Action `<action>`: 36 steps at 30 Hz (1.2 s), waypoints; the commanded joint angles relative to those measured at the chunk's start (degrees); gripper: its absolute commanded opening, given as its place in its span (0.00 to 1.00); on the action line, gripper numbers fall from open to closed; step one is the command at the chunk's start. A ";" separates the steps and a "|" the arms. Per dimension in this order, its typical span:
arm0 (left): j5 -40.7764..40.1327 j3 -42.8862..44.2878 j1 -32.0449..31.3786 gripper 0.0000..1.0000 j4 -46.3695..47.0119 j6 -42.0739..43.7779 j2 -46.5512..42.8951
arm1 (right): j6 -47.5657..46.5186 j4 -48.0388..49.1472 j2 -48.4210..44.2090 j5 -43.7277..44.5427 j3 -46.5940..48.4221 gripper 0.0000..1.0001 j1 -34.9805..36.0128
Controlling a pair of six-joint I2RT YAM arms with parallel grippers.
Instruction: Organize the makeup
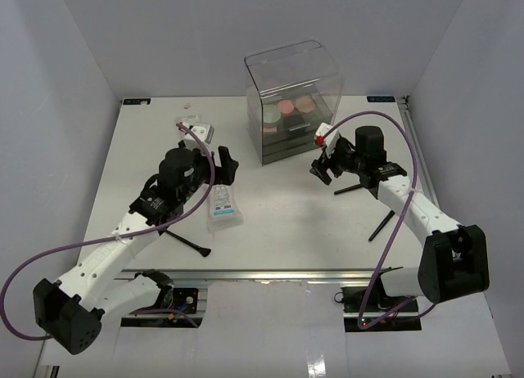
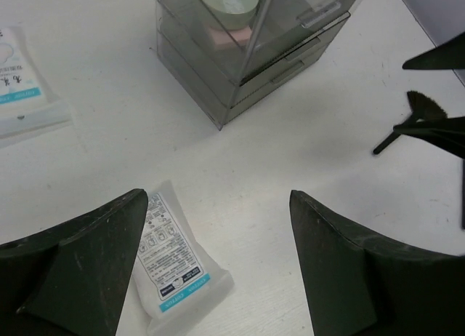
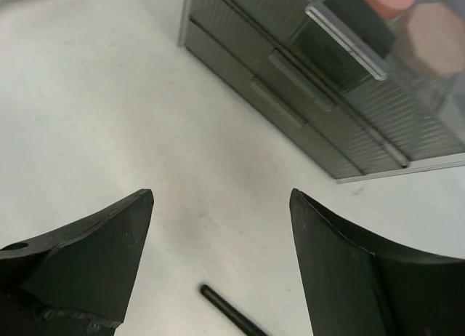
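The makeup is spread over the white table (image 1: 278,222). One white sachet (image 1: 223,206) lies just below my left gripper (image 1: 226,164), and a second sachet (image 1: 199,132) sits further back. In the left wrist view my left gripper (image 2: 218,205) is open and empty, the near sachet (image 2: 171,252) lying by its left finger. Round pink (image 1: 286,106) and beige (image 1: 304,105) compacts sit inside the clear box (image 1: 291,75). My right gripper (image 1: 323,168) hovers open in front of the drawers (image 3: 305,96), with a thin black brush (image 3: 225,307) on the table beneath it.
Two more black brushes lie on the table: one (image 1: 187,241) under my left arm, one (image 1: 381,225) beside my right arm. The first brush (image 1: 358,187) lies under my right wrist. White walls enclose the table on three sides.
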 commanded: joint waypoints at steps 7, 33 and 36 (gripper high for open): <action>11.32 -5.77 7.91 0.93 0.11 -1.26 -1.56 | 50.52 19.28 13.90 -9.97 2.97 0.80 -6.94; 8.44 -7.65 8.78 0.94 1.46 -0.31 -4.54 | 95.86 52.80 42.96 -15.47 14.88 0.56 -9.67; 8.59 -7.65 8.78 0.94 1.55 -0.31 -4.34 | 96.09 53.09 43.33 -15.31 15.09 0.52 -9.67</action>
